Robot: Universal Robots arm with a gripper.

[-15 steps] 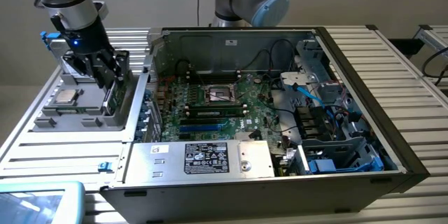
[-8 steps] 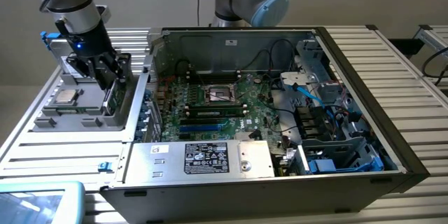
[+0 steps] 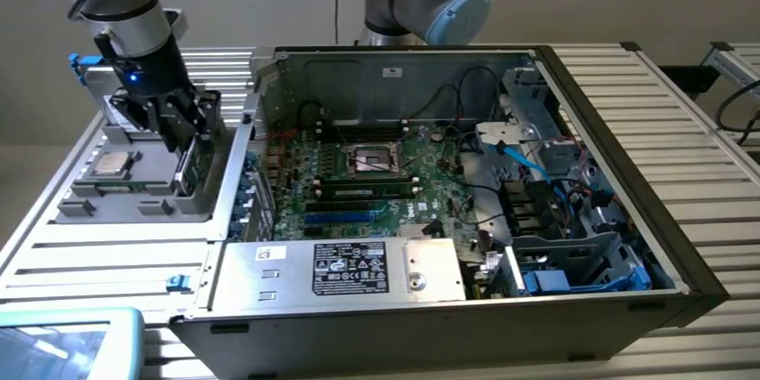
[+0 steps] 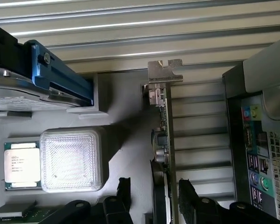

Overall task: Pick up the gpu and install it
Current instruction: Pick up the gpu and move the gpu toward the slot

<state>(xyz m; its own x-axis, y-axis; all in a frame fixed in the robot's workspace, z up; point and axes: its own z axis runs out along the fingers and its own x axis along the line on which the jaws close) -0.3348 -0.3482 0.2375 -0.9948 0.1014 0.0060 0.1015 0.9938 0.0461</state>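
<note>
**Ana:** Where was the graphics card (image 4: 162, 140) at that point?

**Ben:** At the exterior view's left, standing on its edge in a slot of the grey tray (image 3: 119, 211), just beside the computer case. A processor chip (image 4: 21, 165) lay flat in the same tray, further to the left.

**Ana:** And the gripper?

**Ben:** The gripper (image 3: 181, 126) hung right over the card with its jaws spread wide. One of the black fingers (image 4: 191, 200) stood on either side of it. They seemed to be clear of it, so nothing was clamped.

**Ana:** How did you expect the card to handle?

**Ben:** Light and stiff, I judged, but delicate. It was a thin board with small parts that a hard pinch could crack. The safest hold looked to be across its two flat faces near the middle, cooler on one side and bare board on the other. That would keep the grip away from the silver bracket (image 4: 164, 72) at one end and from the contact edge down in the slot.

**Ana:** What lay to the right?

**Ben:** The open computer case (image 3: 700, 282), with its green circuit board (image 3: 356, 175) flat on the floor. A silver power supply box (image 3: 356, 269) sat at the near edge. The card was not yet in the case.
</note>
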